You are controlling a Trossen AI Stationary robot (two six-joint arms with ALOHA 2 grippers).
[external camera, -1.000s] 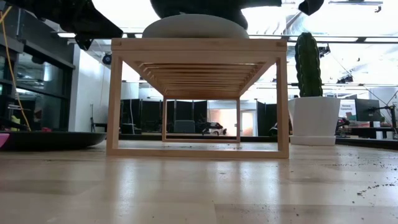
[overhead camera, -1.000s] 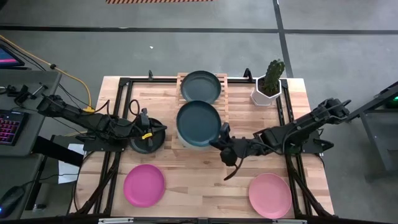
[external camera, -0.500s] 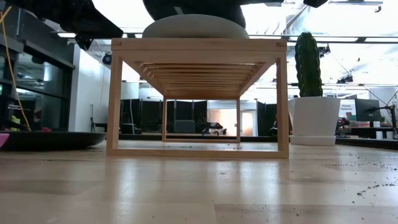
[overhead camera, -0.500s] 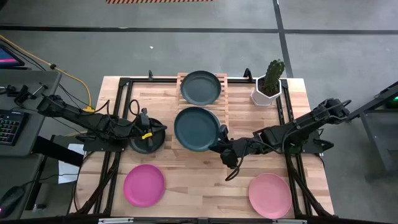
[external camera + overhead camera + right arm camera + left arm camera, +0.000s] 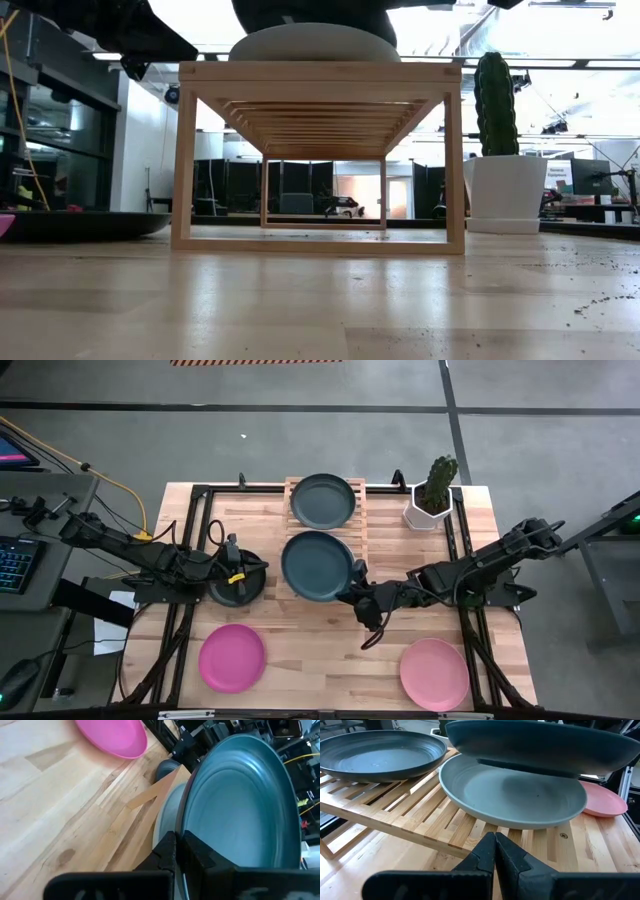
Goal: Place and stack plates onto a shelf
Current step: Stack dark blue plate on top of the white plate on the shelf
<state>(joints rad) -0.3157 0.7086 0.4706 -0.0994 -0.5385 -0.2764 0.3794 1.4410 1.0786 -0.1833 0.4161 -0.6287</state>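
Light slatted wooden shelf (image 5: pixel 326 540): dark teal plate (image 5: pixel 323 499) and pale mint plate (image 5: pixel 512 795) placed; right gripper (image 5: pixel 357 592), jaws clamped on second teal plate (image 5: pixel 318 564), apparently just above mint; magenta plate (image 5: pixel 232 657), salmon plate (image 5: pixel 434 672), black plate (image 5: pixel 236 581) remain; left gripper (image 5: pixel 232 570), jaws together, over black.

Overhead camera looks straight down on the whole surface (image 5: pixel 330 650), both arms in frame. Low camera sits right at surface level, staring level through the shelf (image 5: pixel 320 72) into the room behind. Left wrist camera rides close, peering past its own hand (image 5: pixel 495 851) at the shelf slats and the stacked plates. Right wrist camera is tighter, pressed up against the teal plate (image 5: pixel 240 805). All four views share the shelf.
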